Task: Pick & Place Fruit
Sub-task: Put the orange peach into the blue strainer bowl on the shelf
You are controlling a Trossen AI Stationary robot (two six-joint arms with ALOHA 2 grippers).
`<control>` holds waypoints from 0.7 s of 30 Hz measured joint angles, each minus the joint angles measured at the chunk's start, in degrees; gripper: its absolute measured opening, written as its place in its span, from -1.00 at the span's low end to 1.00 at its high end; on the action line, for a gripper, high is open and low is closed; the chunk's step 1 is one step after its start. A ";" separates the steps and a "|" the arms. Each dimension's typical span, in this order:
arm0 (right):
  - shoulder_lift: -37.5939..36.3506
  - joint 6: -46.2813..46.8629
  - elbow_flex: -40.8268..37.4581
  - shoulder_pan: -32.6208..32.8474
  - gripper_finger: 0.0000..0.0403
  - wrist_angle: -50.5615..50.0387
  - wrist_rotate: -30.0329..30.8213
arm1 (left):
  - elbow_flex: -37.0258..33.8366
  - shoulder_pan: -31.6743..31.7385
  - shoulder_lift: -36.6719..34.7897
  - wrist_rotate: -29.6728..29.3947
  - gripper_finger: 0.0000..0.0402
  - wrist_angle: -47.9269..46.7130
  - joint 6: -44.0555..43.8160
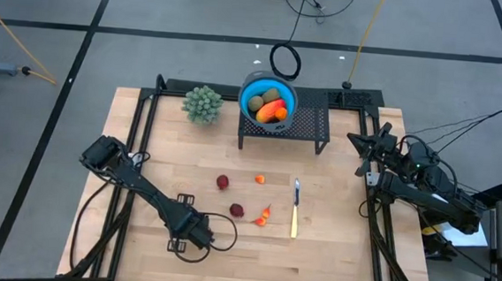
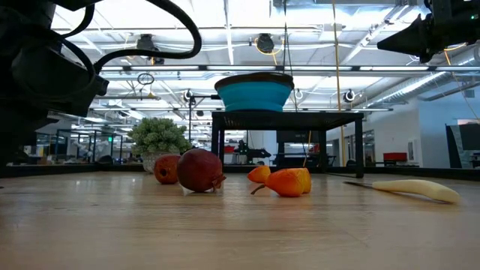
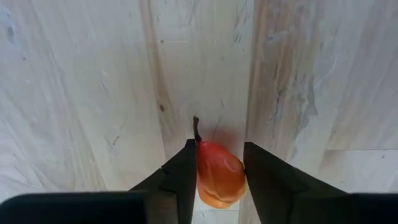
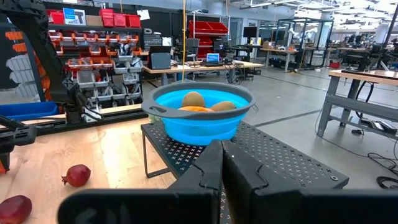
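Now left pincer (image 3: 217,171) narrowly parted, fingers against a small orange-red fruit (image 3: 219,175); right pincer (image 4: 222,163) closed, empty.

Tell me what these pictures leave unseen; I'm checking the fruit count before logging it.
- Bowl contents: low view, its rim hides them.
- Fruit at the left pincer: left wrist view, its underside is hidden; high view, not visible under the arm.
- Anything beneath the top fruit in the bowl: high view, those cover it.
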 joint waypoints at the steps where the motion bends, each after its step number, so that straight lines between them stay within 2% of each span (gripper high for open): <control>1: 0.00 -0.10 0.00 0.00 -1.00 -0.01 0.00 | 0.00 0.00 0.00 0.00 -0.39 0.00 0.00; 16: 0.00 -1.26 0.00 0.00 -1.00 0.00 0.02 | 0.00 0.78 0.00 -0.04 -0.70 0.00 -1.62; 21: 0.00 -1.26 0.00 0.00 -1.00 0.00 0.02 | 0.00 1.63 0.00 -2.17 -0.80 -0.15 -3.74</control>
